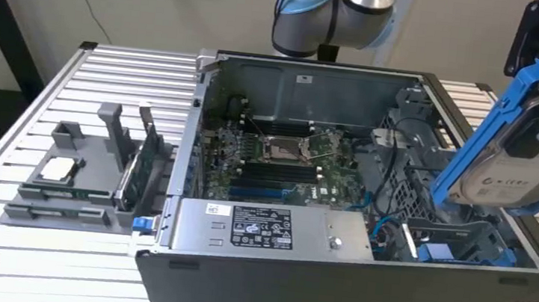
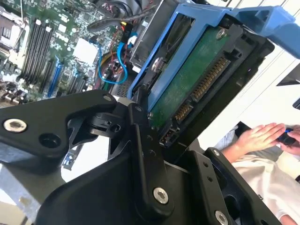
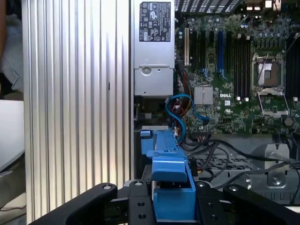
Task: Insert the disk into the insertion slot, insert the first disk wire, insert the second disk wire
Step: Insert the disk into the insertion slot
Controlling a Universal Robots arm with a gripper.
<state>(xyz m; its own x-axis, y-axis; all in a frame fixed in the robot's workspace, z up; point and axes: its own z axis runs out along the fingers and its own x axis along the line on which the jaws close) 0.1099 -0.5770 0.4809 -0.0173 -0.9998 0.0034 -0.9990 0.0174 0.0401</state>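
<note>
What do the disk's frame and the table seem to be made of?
The disk has a frame that looks like moulded plastic: uniform bright blue, matte, with rounded edges. The table seems bare metal, probably aluminium: pale grey ribbed slats with a soft sheen.

disk (image 1: 514, 158) above insertion slot (image 1: 460, 242) | case (image 1: 335, 293) on table (image 1: 107, 74)

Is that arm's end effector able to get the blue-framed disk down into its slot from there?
Probably yes. The end effector grips the disk tilted above the insertion slot, the case side is open, and the blue cable seems to lie beside the bay, not across it.
</note>
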